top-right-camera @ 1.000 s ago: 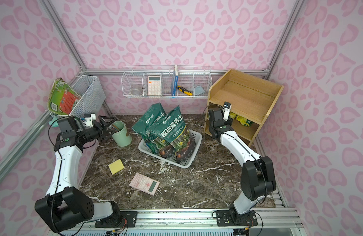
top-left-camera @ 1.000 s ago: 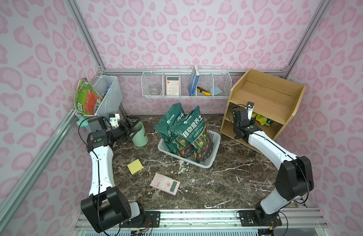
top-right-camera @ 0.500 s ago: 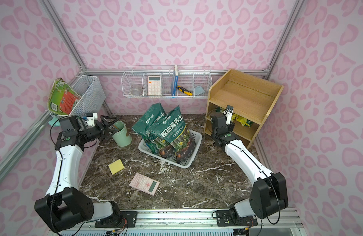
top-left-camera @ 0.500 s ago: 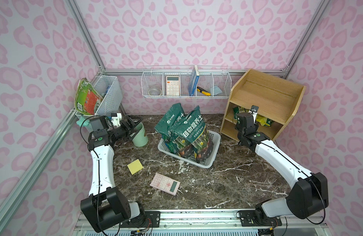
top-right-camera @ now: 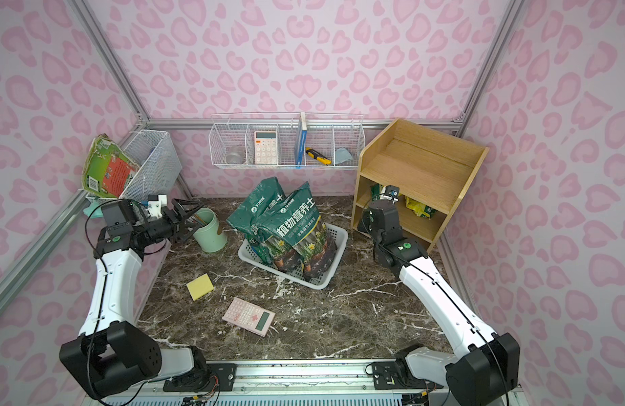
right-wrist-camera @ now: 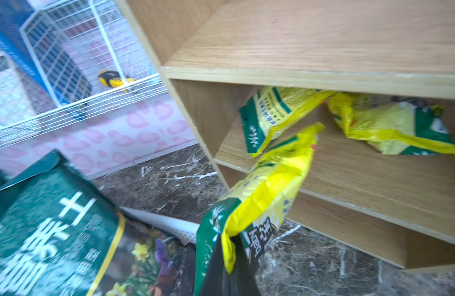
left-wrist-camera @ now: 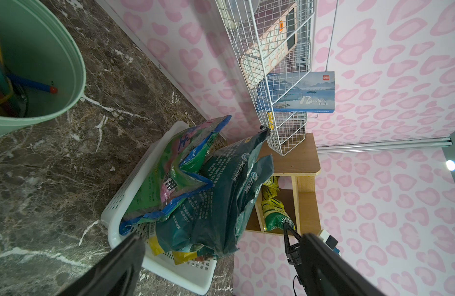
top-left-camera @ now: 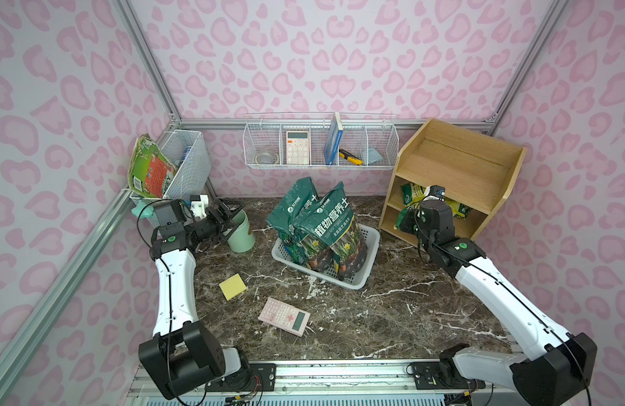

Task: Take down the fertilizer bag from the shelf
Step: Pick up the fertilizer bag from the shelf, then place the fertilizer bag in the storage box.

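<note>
A: What has the right arm (top-left-camera: 497,291) got?
B: Its jaws are clamped shut on the green sealed end of a yellow-and-green crinkled plastic fertilizer bag (right-wrist-camera: 267,189). It's glossy film, flattened and creased, and it stretches straight out from the jaws.
A: Out to where?
B: Toward the light-wood stepped shelf (top-left-camera: 455,168), flat grained boards between slanted side panels, right ahead of the jaws. The bag's far end reaches over the front lip of the middle tier; whether it rests on the wood I cannot tell. Most of the bag hangs in front of the shelf.
A: Anything else on that tier?
B: A second yellow-and-green bag (right-wrist-camera: 275,115) lies just past the held one's far end. A third bag (right-wrist-camera: 390,128) lies further along the same board. Both are wrinkled and slumped.
A: And under the jaws?
B: The dark brown marble-patterned counter (right-wrist-camera: 311,256), white-veined and smooth. Off to the jaws' side, tall dark-green glossy soil bags (top-left-camera: 325,225) stand in a white perforated plastic basket (top-left-camera: 369,242).
A: The left arm (top-left-camera: 174,281)?
B: Its jaws stand wide apart with nothing between them, just beside the rim of a round mint-green plastic cup (top-left-camera: 242,239). The fertilizer bag is well apart from those jaws, beyond the basket.
</note>
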{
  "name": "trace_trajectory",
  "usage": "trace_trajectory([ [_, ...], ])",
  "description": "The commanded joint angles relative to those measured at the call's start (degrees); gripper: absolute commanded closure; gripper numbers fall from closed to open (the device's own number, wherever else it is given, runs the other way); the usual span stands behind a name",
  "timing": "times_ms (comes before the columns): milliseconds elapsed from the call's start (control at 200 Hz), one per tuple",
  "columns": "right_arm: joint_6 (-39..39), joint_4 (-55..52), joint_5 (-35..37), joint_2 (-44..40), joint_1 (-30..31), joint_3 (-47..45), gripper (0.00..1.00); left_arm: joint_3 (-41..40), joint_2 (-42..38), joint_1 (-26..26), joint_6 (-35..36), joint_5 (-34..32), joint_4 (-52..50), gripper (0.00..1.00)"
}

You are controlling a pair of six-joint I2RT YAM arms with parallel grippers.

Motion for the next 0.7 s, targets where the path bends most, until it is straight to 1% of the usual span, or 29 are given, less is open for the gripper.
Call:
trace_trajectory([
  [0,-0.78,4.04,-7.0,-0.08,0.54,0.85,1.0,0.03,-0.19,0.01,0.39,0.16,0.14,0.01],
  [370,3.22,5.98,-26.32,0.24,0.75,-0.43,1.0,0.33,-0.11,-0.01,0.3,0.17,0.08,0.01],
  [525,5.86,7.89,-32.53,1.47,1.29,-2.51,1.0,0.16,-0.07,0.03,0.31,0.13,0.08,0.01],
  [695,8.33,9.99,-37.68,4.03,1.56,-4.36,1.0,0.1,-0.11,-0.01,0.42,0.01,0.06,0.01],
])
